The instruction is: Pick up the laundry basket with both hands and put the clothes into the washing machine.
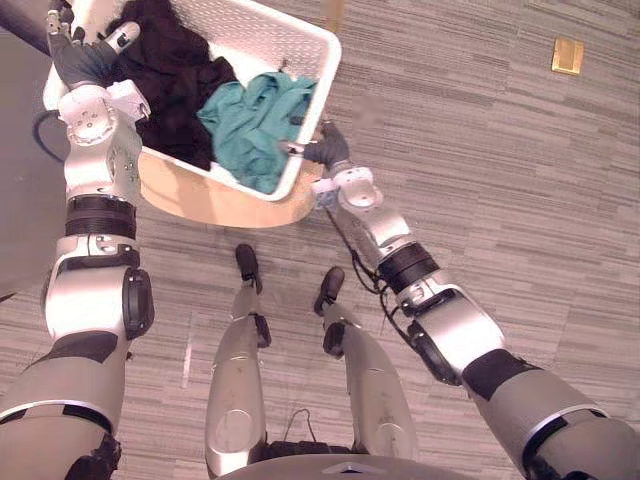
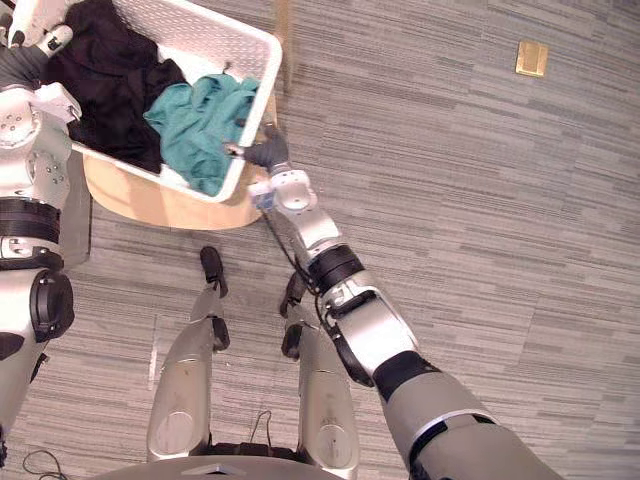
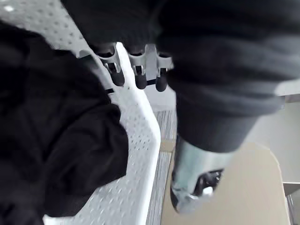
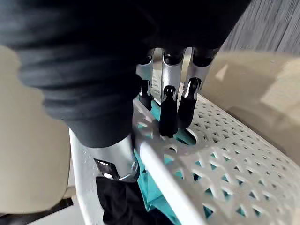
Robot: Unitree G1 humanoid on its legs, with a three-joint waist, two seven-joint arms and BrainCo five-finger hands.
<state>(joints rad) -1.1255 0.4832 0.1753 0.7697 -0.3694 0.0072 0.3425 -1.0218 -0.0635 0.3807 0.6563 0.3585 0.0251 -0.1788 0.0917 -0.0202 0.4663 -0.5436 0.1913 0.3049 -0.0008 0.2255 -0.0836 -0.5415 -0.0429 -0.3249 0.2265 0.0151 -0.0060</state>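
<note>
Your white laundry basket (image 1: 300,40) is over a round wooden tabletop (image 1: 230,205); whether it touches the top can't be told. Inside you have black clothes (image 1: 170,80) with a teal garment (image 1: 255,125) beside them. Your left hand (image 1: 78,58) curls over the rim at the black end, and your right hand (image 1: 325,150) hooks over the opposite rim by the teal cloth. A brass floor plate (image 1: 567,55) lies well apart

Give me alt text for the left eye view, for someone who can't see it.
The robot's left hand and right hand are at opposite ends of a white laundry basket holding black clothes and a teal garment, over a round tan surface.
</note>
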